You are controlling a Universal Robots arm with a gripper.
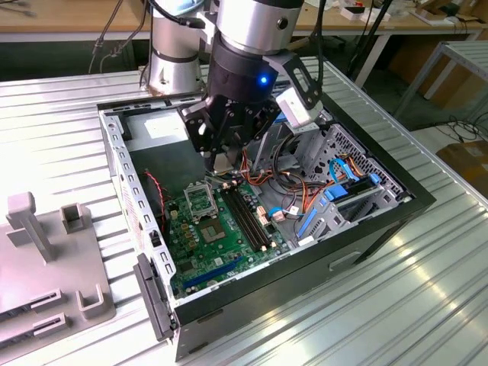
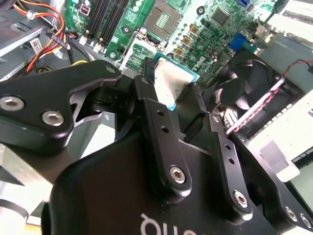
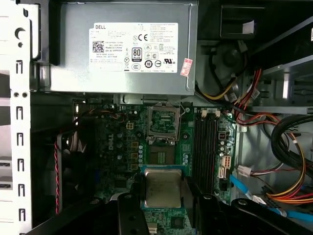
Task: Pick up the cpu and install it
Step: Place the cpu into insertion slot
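My gripper [image 3: 164, 197] is shut on the cpu [image 3: 162, 188], a small square chip with a silvery-grey top, held by two opposite edges between the black fingers [image 3: 130, 211]. The second wrist view shows the same grip, the cpu [image 2: 171, 82] sitting between the fingertips of the gripper [image 2: 172, 96]. In the exterior view the gripper [image 1: 222, 162] hangs inside the open computer case, a little above the motherboard [image 1: 221, 245]. The open, metal-framed socket [image 3: 162, 122] lies on the board just beyond the chip and apart from it. It is also seen as the socket [image 1: 200, 200] in the exterior view.
A grey power supply [image 3: 122, 49] fills the case's end behind the socket. Long black memory slots [image 3: 208, 142] run beside the socket. Bundled coloured cables [image 1: 290, 191] and a drive cage [image 1: 347, 191] crowd the exterior view's right. A fan [image 2: 244, 83] sits by the case wall. Grey fixtures [image 1: 46, 252] stand on the table.
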